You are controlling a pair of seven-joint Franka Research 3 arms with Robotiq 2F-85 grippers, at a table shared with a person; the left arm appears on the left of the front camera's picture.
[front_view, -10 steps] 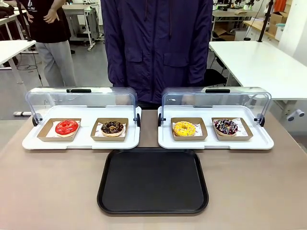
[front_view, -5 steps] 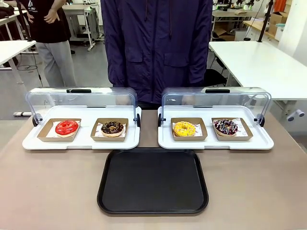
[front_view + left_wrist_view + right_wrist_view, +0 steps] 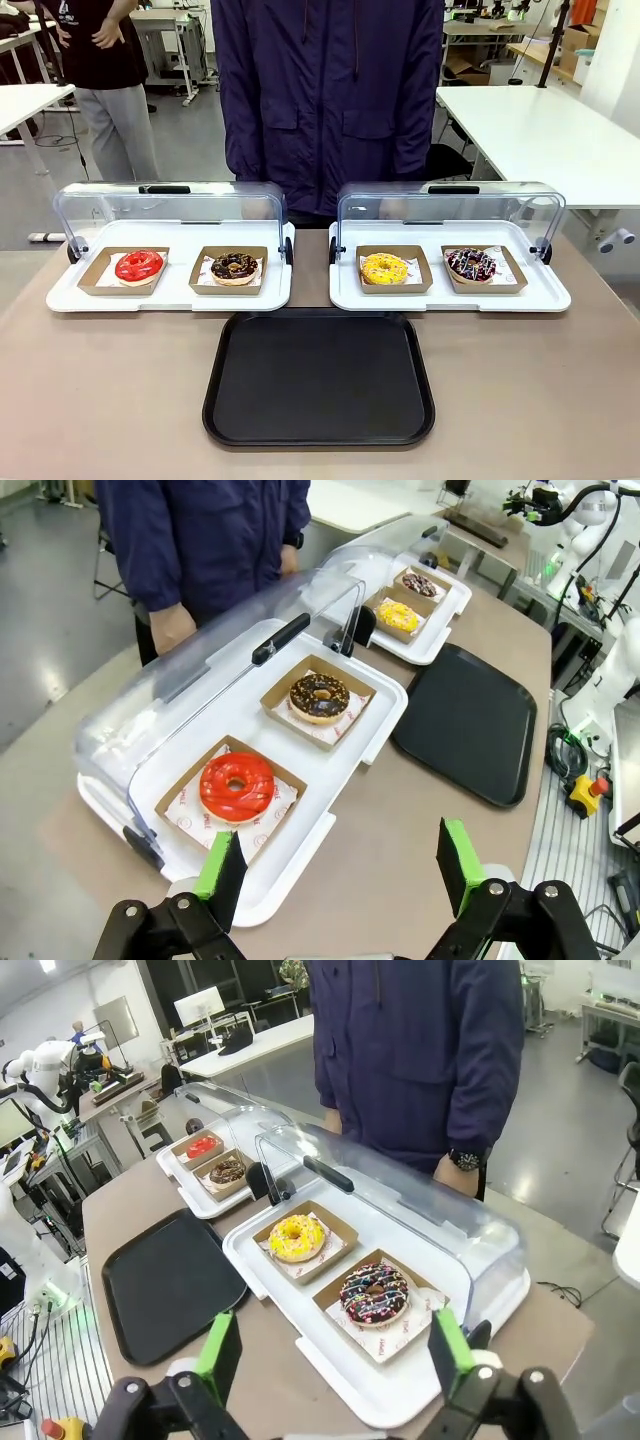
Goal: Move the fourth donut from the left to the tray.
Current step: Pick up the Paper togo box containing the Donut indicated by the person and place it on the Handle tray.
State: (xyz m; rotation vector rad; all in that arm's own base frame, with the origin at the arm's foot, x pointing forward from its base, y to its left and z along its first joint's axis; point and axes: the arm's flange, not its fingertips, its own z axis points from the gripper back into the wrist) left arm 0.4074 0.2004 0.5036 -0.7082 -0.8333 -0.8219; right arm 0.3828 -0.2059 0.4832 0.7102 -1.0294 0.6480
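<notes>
The fourth donut (image 3: 470, 264), dark chocolate with white and pink streaks, lies in a brown cardboard holder at the right end of the right white display tray; it shows too as the fourth donut (image 3: 375, 1293) and, far off, the fourth donut (image 3: 419, 584). The black tray (image 3: 319, 377) lies flat at the table's front centre, also the black tray (image 3: 168, 1283) and the black tray (image 3: 470, 720). My right gripper (image 3: 330, 1355) hangs open above the table edge, well away from that donut. My left gripper (image 3: 338, 866) is open well away from the red donut (image 3: 237, 785), holding nothing.
A yellow donut (image 3: 385, 268) sits beside the fourth one. The left display tray (image 3: 170, 295) holds a red donut (image 3: 139, 265) and a chocolate donut with yellow sprinkles (image 3: 235, 266). Both clear domed lids (image 3: 450, 205) are swung back. A person (image 3: 328, 100) stands at the far side.
</notes>
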